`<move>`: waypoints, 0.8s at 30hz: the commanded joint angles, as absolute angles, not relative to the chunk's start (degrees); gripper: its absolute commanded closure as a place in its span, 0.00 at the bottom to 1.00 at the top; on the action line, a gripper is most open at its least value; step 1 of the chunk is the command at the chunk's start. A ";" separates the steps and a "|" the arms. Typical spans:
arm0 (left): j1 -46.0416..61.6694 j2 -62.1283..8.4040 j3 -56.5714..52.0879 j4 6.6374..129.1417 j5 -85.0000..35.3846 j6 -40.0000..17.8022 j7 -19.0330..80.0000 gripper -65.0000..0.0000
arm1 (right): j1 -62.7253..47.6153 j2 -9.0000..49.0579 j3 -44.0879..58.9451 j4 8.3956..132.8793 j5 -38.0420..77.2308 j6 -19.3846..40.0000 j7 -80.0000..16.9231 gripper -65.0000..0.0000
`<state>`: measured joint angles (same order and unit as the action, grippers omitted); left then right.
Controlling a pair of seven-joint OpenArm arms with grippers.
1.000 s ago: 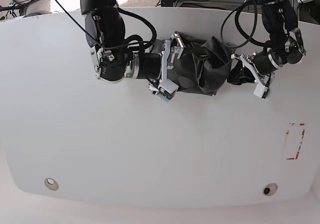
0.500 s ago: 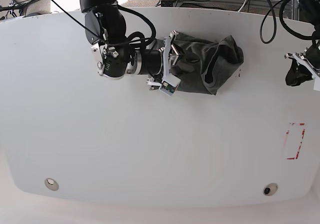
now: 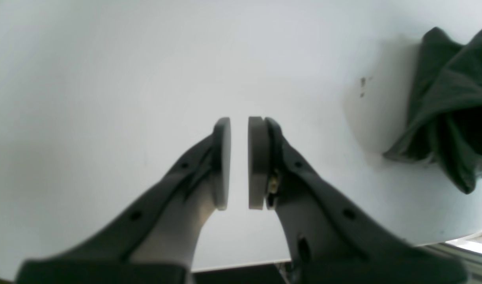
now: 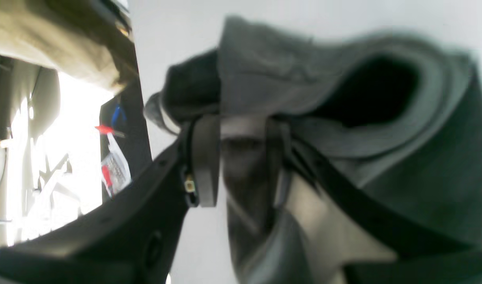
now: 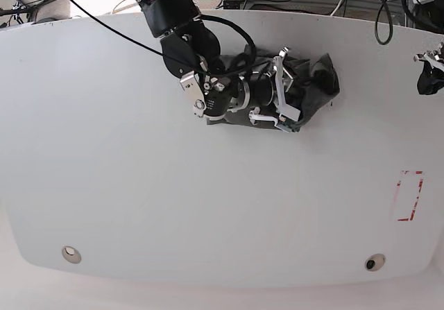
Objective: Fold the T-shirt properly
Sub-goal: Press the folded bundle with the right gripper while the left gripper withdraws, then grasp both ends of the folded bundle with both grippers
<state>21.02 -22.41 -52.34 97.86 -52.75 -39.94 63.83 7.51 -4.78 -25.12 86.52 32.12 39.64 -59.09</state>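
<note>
Much of the T-shirt is hidden under the right arm in the base view, so only its bunched outer part shows, lying on the white table near the far edge; how the cloth lies beneath the arm cannot be made out. The right wrist view is blurred, yet it shows the right gripper with its jaws partly closed and a fold of the dark grey cloth pinched between the pads, more cloth rolled up just beyond the T-shirt's gripped fold. The left gripper is well apart from the T-shirt, off toward the table's side edge, and in the base view it is cut off at the picture's border, so little of it shows there. Its own wrist view is clear: the two pads stand nearly together with only a thin slit between them, nothing in it, bare table beneath. In that view a crumpled corner of the T-shirt lies off to one side of the pads, beside two small dark specks on the table.
</note>
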 commanded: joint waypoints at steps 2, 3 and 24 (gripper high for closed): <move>22.64 -23.78 -53.14 98.86 -53.49 -40.00 62.81 0.89 | 13.23 -7.16 -25.27 80.84 33.89 40.00 -51.03 0.72; 22.55 -23.69 -53.05 98.86 -53.49 -40.00 62.81 0.89 | 14.90 -7.25 -25.27 78.64 33.89 40.00 -49.36 0.72; 16.22 -20.88 -27.82 107.82 -42.24 -40.00 62.73 0.89 | 13.58 7.25 -24.92 95.16 36.35 40.00 -51.30 0.72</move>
